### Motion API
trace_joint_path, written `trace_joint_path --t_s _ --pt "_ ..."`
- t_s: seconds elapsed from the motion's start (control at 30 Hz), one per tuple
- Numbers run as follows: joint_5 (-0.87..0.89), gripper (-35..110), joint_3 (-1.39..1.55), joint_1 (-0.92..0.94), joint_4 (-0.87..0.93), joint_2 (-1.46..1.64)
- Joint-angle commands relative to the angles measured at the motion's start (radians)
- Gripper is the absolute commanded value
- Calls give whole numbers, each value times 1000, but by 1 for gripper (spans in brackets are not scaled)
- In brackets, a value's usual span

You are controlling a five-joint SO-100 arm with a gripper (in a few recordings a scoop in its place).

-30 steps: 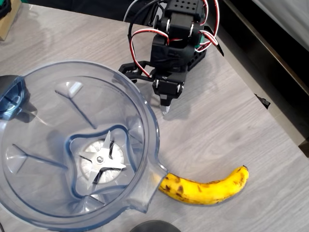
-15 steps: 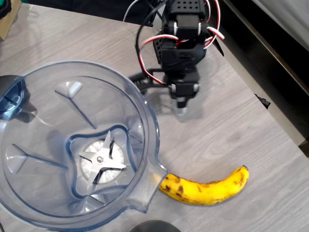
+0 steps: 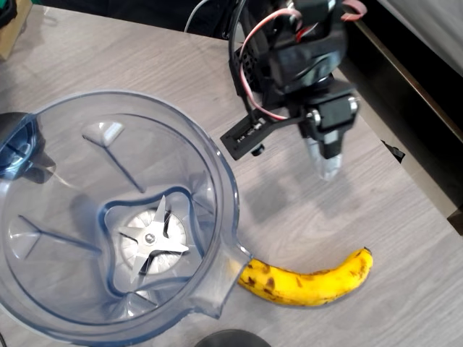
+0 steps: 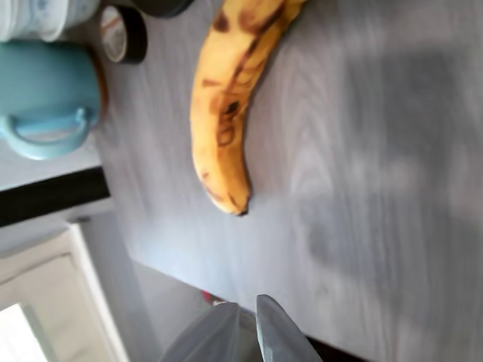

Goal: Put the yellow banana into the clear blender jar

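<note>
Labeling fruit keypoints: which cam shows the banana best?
Overhead view: the whole yellow banana lies in frame on the table, one end by the clear blender jar spout. The wrist view is closer and shows its spots, but crops one end and is slightly blurred.

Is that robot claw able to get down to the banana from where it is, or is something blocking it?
Probably yes. The gripper hangs above bare table, with nothing between it and the banana. The blender jar sits off to the picture's left, touching only the banana's far end.

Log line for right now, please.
phase: approach | gripper: shut, empty, above table | banana: on table, touching jar spout | jar: holds no fruit
</note>
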Motion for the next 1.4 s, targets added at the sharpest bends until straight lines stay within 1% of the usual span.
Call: trace_joint_path --t_s 0.0,0.17,0.3,0.37,0.43,0.5,0.63,1.03,1.37 --pt "35 0 -318 -2 26 -285" --pt "58 0 -600 44 74 -612" --pt "66 2 -864 80 190 -910" --pt "84 12 -992 91 258 -1054" --pt "172 17 -1081 101 305 -1163" --pt "206 19 -1092 97 304 -1209" --pt "209 30 -1092 80 285 -1273" --pt "201 30 -1092 83 216 -1417" --pt "195 30 -1092 46 158 -1493"
